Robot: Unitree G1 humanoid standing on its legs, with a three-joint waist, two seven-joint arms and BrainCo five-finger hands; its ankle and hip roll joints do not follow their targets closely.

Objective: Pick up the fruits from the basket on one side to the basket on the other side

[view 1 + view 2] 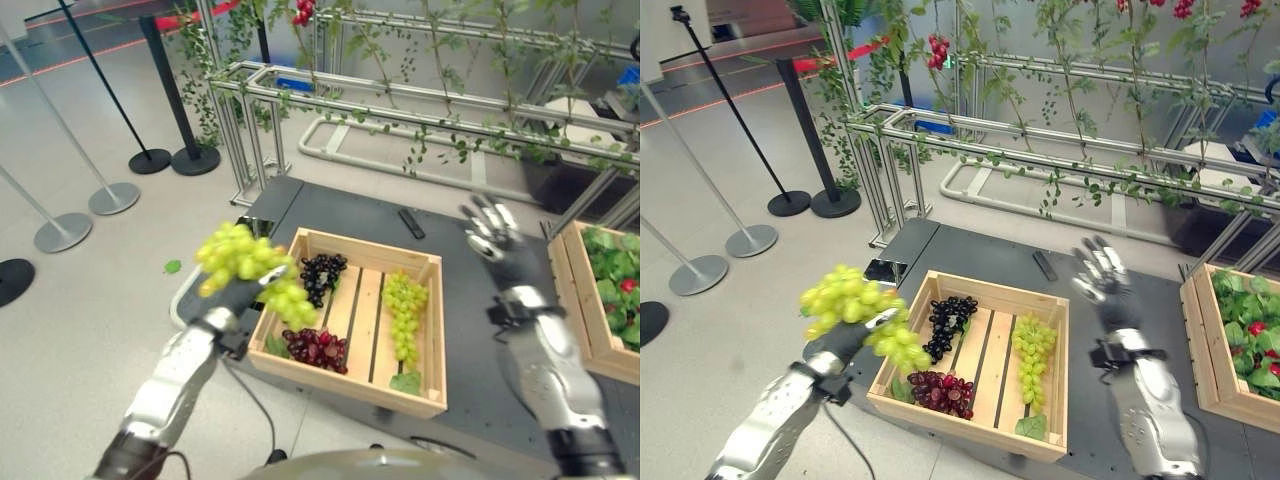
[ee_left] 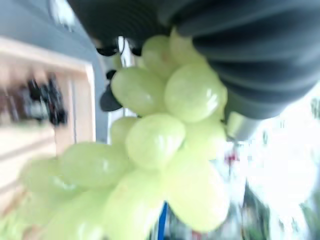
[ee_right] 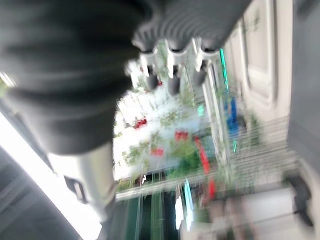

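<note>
My left hand (image 1: 230,297) is shut on a bunch of green grapes (image 1: 243,260), held up in the air over the left edge of a slatted wooden crate (image 1: 345,386). In the left wrist view the grapes (image 2: 150,142) hang right against the hand's dark cover (image 2: 250,50). Black grapes (image 1: 322,272), red grapes (image 1: 318,347) and another green bunch (image 1: 404,308) lie in the crate. My right hand (image 1: 490,236) is raised over the dark table (image 1: 470,350) to the crate's right, open, its fingers (image 3: 172,65) straight and holding nothing.
A second wooden crate (image 1: 585,310) with green leaves and red fruit stands at the table's right edge. A small black bar (image 1: 411,222) lies behind the middle crate. A metal frame with vines (image 1: 420,100) runs along the back. Stanchion bases (image 1: 112,197) stand on the floor at left.
</note>
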